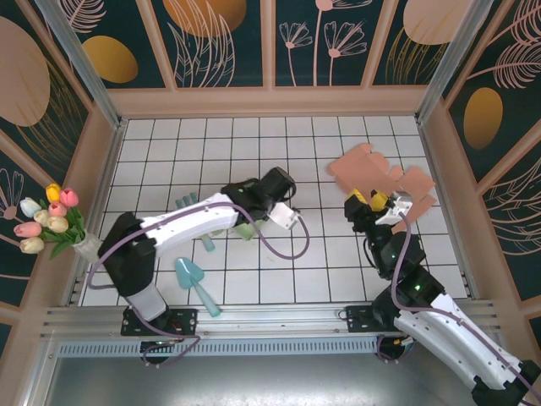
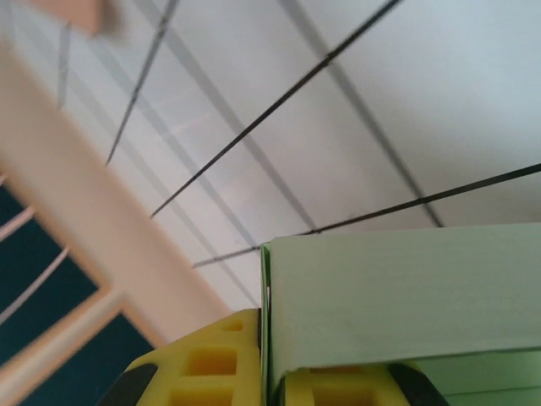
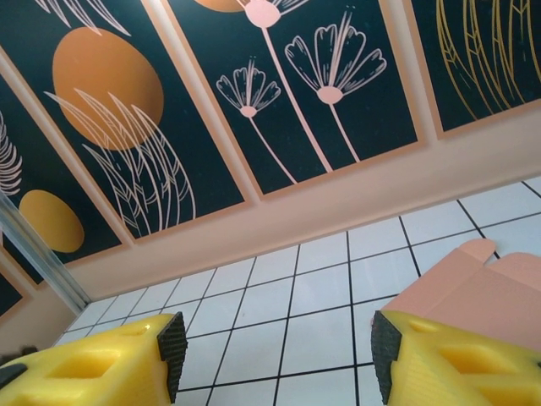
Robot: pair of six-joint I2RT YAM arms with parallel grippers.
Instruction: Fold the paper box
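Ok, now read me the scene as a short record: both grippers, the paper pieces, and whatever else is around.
left gripper: shut on green paper, low over the table
right gripper: open, nothing between its fingers, at the near edge of the pink box blank
pink box blank: opened out, far right of the table, not yet folded
teal piece: loose on the table beside the left arm
tulips: bunch at the left wall
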